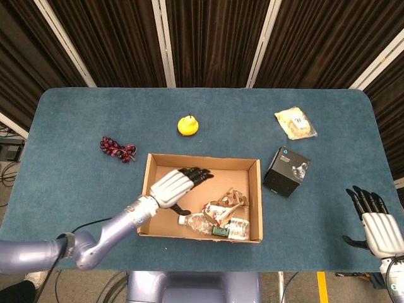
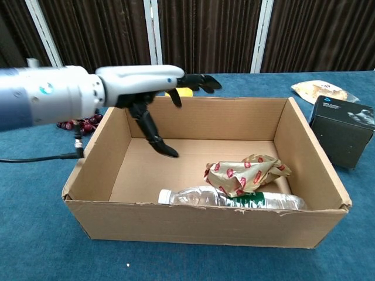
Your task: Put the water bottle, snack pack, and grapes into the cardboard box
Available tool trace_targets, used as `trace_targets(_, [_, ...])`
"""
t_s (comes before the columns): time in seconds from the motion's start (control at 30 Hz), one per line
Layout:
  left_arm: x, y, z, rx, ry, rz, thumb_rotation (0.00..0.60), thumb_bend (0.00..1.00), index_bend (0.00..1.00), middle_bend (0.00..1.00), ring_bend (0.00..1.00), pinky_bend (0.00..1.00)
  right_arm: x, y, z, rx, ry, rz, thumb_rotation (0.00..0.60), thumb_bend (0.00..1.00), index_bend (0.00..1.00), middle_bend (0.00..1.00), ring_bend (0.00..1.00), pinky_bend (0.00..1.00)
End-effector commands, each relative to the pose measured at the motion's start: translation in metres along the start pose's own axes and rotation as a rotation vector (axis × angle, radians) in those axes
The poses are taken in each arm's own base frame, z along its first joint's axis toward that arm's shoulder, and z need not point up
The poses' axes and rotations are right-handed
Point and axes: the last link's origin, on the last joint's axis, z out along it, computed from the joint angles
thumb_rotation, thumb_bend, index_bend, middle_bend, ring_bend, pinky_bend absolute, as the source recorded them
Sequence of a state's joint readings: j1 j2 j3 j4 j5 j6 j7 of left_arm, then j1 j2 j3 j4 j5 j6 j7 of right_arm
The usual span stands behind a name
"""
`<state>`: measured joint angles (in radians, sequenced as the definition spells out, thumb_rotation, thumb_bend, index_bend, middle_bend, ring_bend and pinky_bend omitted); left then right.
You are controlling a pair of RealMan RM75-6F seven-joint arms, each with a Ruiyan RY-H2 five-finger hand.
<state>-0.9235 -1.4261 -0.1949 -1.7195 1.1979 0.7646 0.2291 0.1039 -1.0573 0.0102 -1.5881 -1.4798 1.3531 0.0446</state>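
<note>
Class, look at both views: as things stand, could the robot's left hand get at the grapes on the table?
Probably yes. The left hand is open above the cardboard box, holding nothing. The grapes lie on bare table beyond the box's left wall, on that arm's own side, with nothing on or around them.

The open brown cardboard box [image 1: 147, 189] sits near the front of the table, and a clear water bottle [image 2: 199, 198] with a white cap and green label lies on its side along the box's front wall, cap toward the left. A crumpled gold snack pack [image 2: 245, 174] with red marks rests on top of the bottle toward the box's right side. The dark red grapes [image 1: 117, 149] lie on the blue tabletop outside the box, beyond its left rear corner.
</note>
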Motion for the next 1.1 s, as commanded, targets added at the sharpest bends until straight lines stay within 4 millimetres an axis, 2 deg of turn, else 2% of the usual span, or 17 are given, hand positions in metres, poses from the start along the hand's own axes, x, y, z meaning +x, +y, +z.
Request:
trace_targets(0.03, [0.022, -0.022, -0.03, 0.061, 0.059, 0.032, 0.6, 0.0, 0.0, 0.0, 0.0, 0.12, -0.001, -0.001, -0.001, 0.002, -0.003, -0.002, 0.6, 0.03, 0.0, 0.0, 0.0, 0.0])
trace_targets(0.07, [0.025, -0.027, -0.036, 0.075, 0.072, 0.047, 0.6, 0.0, 0.0, 0.0, 0.0, 0.12, -0.001, -0.001, -0.001, 0.002, -0.003, -0.004, 0.6, 0.03, 0.0, 0.0, 0.0, 0.0])
trace_targets(0.17, [0.038, -0.061, -0.069, 0.181, 0.124, 0.14, 0.6, 0.0, 0.0, 0.0, 0.0, 0.11, -0.003, -0.002, 0.0, 0.003, -0.007, -0.012, 0.6, 0.03, 0.0, 0.0, 0.0, 0.0])
trace_targets(0.3, [0.05, -0.102, -0.095, 0.317, 0.165, 0.199, 0.599, 0.0, 0.0, 0.0, 0.0, 0.11, -0.007, -0.003, 0.002, -0.002, -0.02, -0.026, 0.6, 0.03, 0.0, 0.0, 0.0, 0.0])
trace_targets(0.33, [0.05, -0.106, -0.097, 0.328, 0.167, 0.203, 0.599, 0.0, 0.0, 0.0, 0.0, 0.11, -0.008, -0.003, 0.002, -0.004, -0.021, -0.027, 0.6, 0.03, 0.0, 0.0, 0.0, 0.0])
trace_targets(0.5, [0.045, -0.153, -0.112, 0.474, 0.126, 0.233, 0.6, 0.0, 0.0, 0.0, 0.0, 0.11, -0.008, -0.005, 0.005, -0.018, -0.011, -0.031, 0.6, 0.03, 0.0, 0.0, 0.0, 0.0])
trace_targets(0.6, [0.033, -0.178, -0.11, 0.54, 0.089, 0.211, 0.599, 0.0, 0.0, 0.0, 0.0, 0.11, -0.006, -0.006, 0.004, -0.024, 0.003, -0.035, 0.6, 0.03, 0.0, 0.0, 0.0, 0.0])
trace_targets(0.8, [0.018, -0.208, -0.091, 0.595, 0.05, 0.188, 0.6, 0.0, 0.02, 0.0, 0.0, 0.11, -0.01, -0.009, 0.006, -0.027, -0.006, -0.048, 0.6, 0.03, 0.0, 0.0, 0.0, 0.0])
trace_targets(0.93, [0.011, -0.219, -0.079, 0.612, 0.036, 0.199, 0.6, 0.02, 0.08, 0.0, 0.0, 0.11, -0.012, -0.01, 0.008, -0.033, -0.013, -0.054, 0.6, 0.03, 0.0, 0.0, 0.0, 0.0])
trace_targets(1.1, [-0.001, -0.229, -0.057, 0.625, 0.006, 0.187, 0.599, 0.08, 0.1, 0.0, 0.0, 0.11, -0.014, -0.009, 0.011, -0.045, -0.021, -0.06, 0.6, 0.03, 0.0, 0.0, 0.0, 0.0])
